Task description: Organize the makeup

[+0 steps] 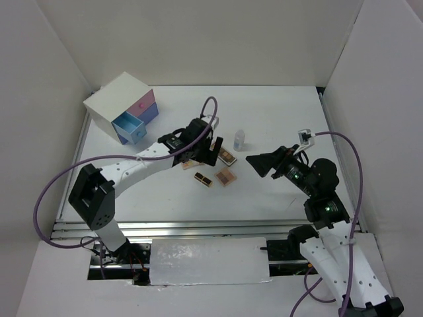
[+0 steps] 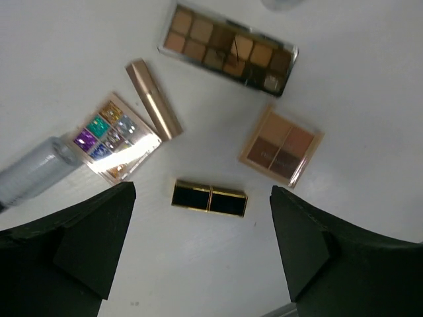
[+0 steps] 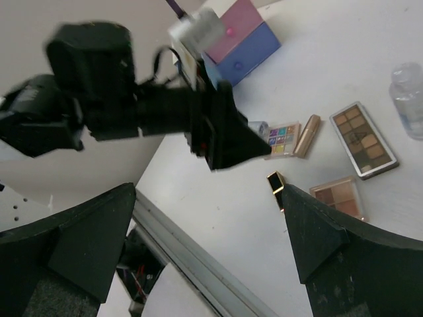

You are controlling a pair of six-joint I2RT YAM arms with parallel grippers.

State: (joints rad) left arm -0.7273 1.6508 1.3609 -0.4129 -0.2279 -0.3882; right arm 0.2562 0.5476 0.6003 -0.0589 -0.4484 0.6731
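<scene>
Top external view: white bench [image 1: 284,119], walled on three sides. A white box [image 1: 121,105] sits at the far left corner, with a pink drawer over a blue drawer [image 1: 130,127]; a light-blue one to their left is pulled out.

The left arm [image 1: 139,165] reaches from the near left edge toward the middle of the bench. The right arm [image 1: 317,191] rises from the near right edge and bends left.

Left gripper [image 2: 198,251]: jaws spread wide, nothing between them. It hangs over the makeup, touching none of it.

Right gripper [image 3: 205,257]: jaws also wide and empty. It is up off the bench, just right of the makeup, and points at the left gripper.

All the makeup lies loose in one cluster at mid-bench, none of it in the box.
- The long brown palette [image 2: 228,49] is on the far side of the cluster and lies flat.
- The square tan palette [image 2: 281,146] is on the near side of the long one, apart from it.
- The multicoloured palette [image 2: 117,135] is on the left of the cluster, glare across one corner.
- The black-and-gold compact [image 2: 209,197] is nearest the near edge, between the two small palettes and touching neither.
- The rose-gold lipstick [image 2: 153,99] lies on its side along the multicoloured palette's edge, touching it.
- The clear tube [image 2: 36,172] lies flat with one end at the same palette's left corner. Its other end runs out of frame.
- The small clear bottle [image 1: 240,139] stands upright just beyond the long palette, toward the far edge.
</scene>
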